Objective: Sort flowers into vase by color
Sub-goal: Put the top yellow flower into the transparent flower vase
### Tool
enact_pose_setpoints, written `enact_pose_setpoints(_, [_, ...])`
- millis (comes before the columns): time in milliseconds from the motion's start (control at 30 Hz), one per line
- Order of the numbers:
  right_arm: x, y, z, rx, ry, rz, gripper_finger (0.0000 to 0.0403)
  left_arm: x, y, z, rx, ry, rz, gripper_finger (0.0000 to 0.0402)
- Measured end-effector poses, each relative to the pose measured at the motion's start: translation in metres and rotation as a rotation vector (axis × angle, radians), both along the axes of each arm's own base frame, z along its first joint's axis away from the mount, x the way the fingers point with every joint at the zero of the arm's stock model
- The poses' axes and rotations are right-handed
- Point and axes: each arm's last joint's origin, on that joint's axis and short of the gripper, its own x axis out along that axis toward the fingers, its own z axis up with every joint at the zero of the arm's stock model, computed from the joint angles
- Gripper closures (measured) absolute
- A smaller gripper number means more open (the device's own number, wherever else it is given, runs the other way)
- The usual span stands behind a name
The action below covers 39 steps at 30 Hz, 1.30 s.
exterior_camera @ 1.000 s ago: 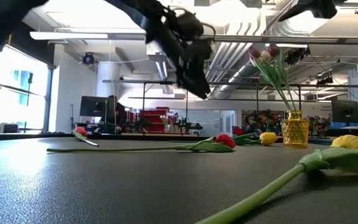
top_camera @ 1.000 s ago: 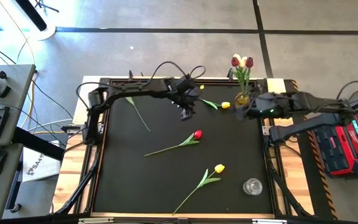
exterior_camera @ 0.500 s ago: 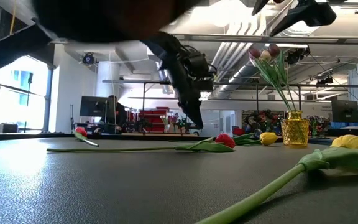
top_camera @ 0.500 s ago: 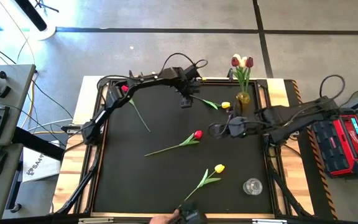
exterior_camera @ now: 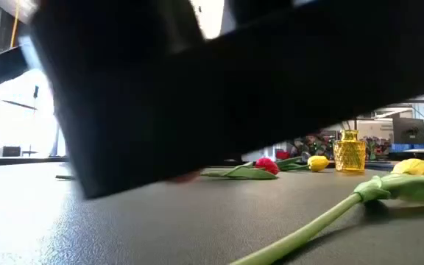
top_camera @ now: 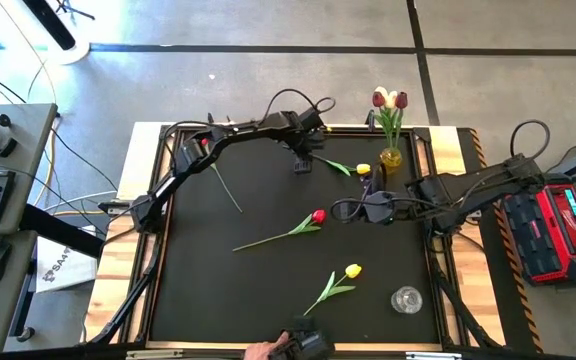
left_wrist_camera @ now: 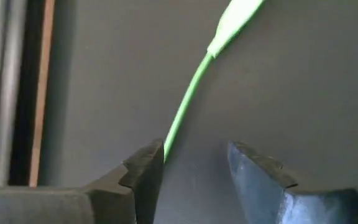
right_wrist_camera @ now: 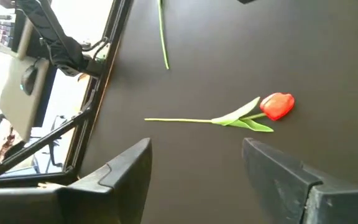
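Note:
My left gripper (top_camera: 301,165) is open at the table's far edge, over the stem end (left_wrist_camera: 180,118) of a yellow tulip (top_camera: 363,170) that lies flat; the stem runs between its fingers (left_wrist_camera: 191,152), close to one. My right gripper (top_camera: 340,210) is open, just right of a red tulip (top_camera: 318,216) lying mid-table (right_wrist_camera: 277,104), and touches nothing. Another yellow tulip (top_camera: 353,270) lies nearer. A further stem (top_camera: 224,182) lies at the left, its head under the left arm. Dark red and cream tulips (top_camera: 389,98) stand in an amber vase (top_camera: 392,157). My left gripper comes from above with its fingers on either side of the yellow tulip's stem end (left_wrist_camera: 166,149), across the stem. The stem lies on the table beside one finger (left_wrist_camera: 146,163); whether that finger touches it, I cannot tell.
A clear glass vase (top_camera: 405,299) stands near the table's near right corner. A person's hand with a dark object (top_camera: 298,346) is at the near edge and blocks most of the low view (exterior_camera: 197,81). A raised frame (top_camera: 164,200) rims the black table.
My right gripper has swung from beside the amber vase toward the table's left and near side, ending next to the red tulip. My left gripper has moved toward the far edge, over the yellow tulip's stem. A hand with a dark object has come in at the near edge.

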Motion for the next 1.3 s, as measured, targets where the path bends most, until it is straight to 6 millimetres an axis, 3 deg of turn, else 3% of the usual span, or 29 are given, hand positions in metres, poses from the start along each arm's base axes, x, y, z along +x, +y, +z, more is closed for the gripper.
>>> enact_pose_setpoints(233, [0.002,0.0,0.002,0.003,-0.025,0.001,0.0165,-0.005,0.005,0.0,-0.059,-0.003,0.018,0.0242])
enact_pose_setpoints(400, [0.002,0.002,0.003,-0.008,-0.044,-0.006,0.0165,-0.014,0.003,-0.003,-0.083,0.09,0.074,0.0243])
enact_pose_setpoints(633, [0.002,0.001,0.003,-0.028,-0.043,-0.016,0.0165,-0.023,0.005,0.007,-0.038,0.154,0.056,0.0243])
enact_pose_setpoints(833, [0.003,-0.003,0.003,-0.038,-0.038,-0.023,0.0165,-0.04,0.025,0.009,0.01,0.225,0.081,0.0243])
enact_pose_setpoints(1133, [0.004,-0.009,0.003,-0.046,-0.033,-0.033,0.0165,-0.06,0.058,0.005,-0.013,0.197,0.11,0.0243])
enact_pose_setpoints(1300, [0.005,-0.012,0.003,-0.045,-0.038,-0.045,0.0165,-0.067,0.063,-0.012,-0.109,0.197,0.102,0.0248])
